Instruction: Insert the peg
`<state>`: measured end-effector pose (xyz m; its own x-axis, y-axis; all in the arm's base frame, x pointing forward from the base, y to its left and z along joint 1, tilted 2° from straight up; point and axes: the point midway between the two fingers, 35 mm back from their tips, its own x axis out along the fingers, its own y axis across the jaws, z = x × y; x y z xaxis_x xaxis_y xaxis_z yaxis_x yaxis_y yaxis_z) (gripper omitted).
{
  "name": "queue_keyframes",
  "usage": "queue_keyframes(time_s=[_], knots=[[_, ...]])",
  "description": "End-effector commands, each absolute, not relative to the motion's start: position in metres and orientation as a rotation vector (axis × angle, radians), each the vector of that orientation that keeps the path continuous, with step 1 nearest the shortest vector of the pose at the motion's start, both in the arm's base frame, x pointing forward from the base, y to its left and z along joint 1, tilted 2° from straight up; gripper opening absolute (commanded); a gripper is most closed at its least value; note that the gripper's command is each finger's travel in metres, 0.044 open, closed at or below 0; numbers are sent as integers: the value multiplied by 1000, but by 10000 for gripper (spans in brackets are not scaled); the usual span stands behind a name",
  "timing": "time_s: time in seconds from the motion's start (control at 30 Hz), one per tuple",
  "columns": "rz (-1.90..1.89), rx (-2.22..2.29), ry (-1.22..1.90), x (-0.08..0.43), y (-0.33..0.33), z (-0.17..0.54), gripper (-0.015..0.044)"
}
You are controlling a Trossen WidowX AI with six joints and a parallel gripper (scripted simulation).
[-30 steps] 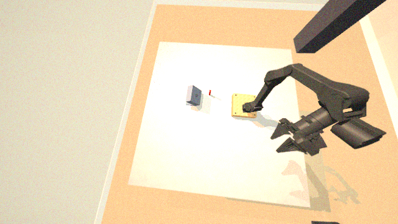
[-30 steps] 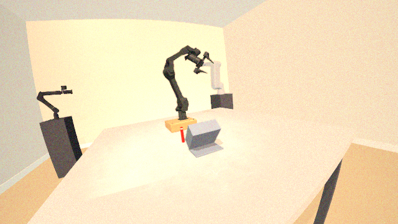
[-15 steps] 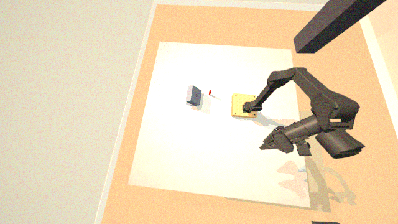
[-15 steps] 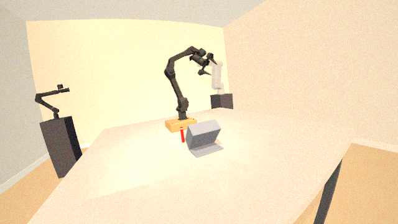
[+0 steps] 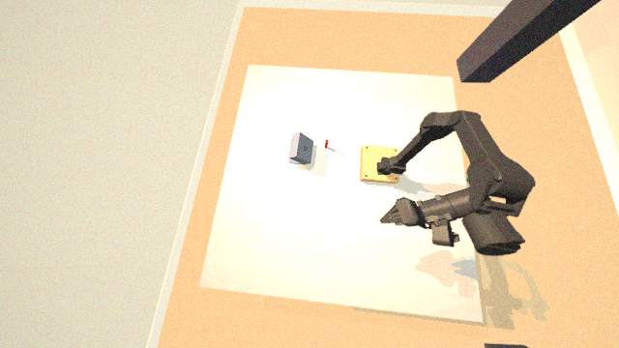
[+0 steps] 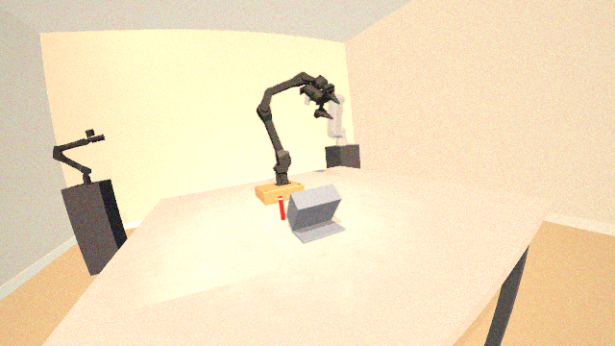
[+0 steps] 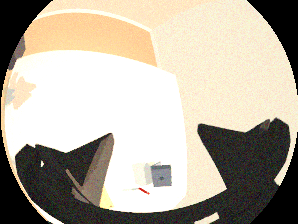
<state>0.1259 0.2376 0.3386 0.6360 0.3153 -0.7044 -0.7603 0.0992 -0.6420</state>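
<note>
The red peg stands upright on the table, beside the sloped panel and between it and the arm's base. Whether it has flat sides is too small to tell. The grey sloped panel block has one small dark hole in its face, which is turned toward the arm's base; the hole's shape is not clear. My gripper is open and empty, high in the air and well away from peg and panel.
The arm's yellow base block sits on the white table near the peg. Another dark arm and a pale arm stand on dark pedestals beyond the table. A dark beam shows at the upper right in the top view.
</note>
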Motion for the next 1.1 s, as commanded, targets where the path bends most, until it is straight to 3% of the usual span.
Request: queue_keyframes(time_s=[0.0, 1.07], knots=[[798, -1183, 509, 134, 238, 329, 440], [331, -554, 911, 220, 203, 279, 440]])
